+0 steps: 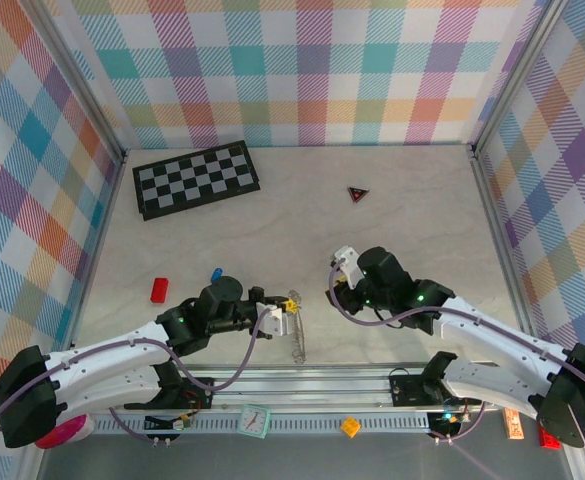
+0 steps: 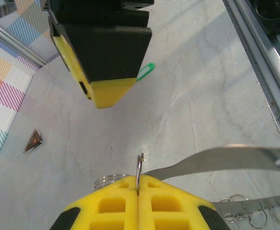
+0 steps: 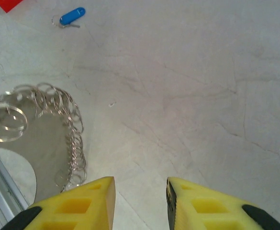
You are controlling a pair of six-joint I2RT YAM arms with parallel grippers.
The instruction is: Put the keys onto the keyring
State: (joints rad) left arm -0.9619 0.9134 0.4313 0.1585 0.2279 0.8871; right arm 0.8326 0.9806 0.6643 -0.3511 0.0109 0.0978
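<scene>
Left wrist view: the left gripper [image 2: 138, 191] is clamped tight on a thin wire loop of the keyring [image 2: 226, 158], whose silvery band runs off to one side. The right gripper [image 3: 140, 191] has its jaws partly apart with nothing between them. The green key [image 2: 146, 72] lies on the table [image 2: 202, 86] just beside that gripper; the blue key [image 3: 72, 16] lies well apart from the ring (close to a red block [image 3: 8, 4]). Neither key is threaded, so I judge the ring secured and both keys left to pick up and slide on
</scene>
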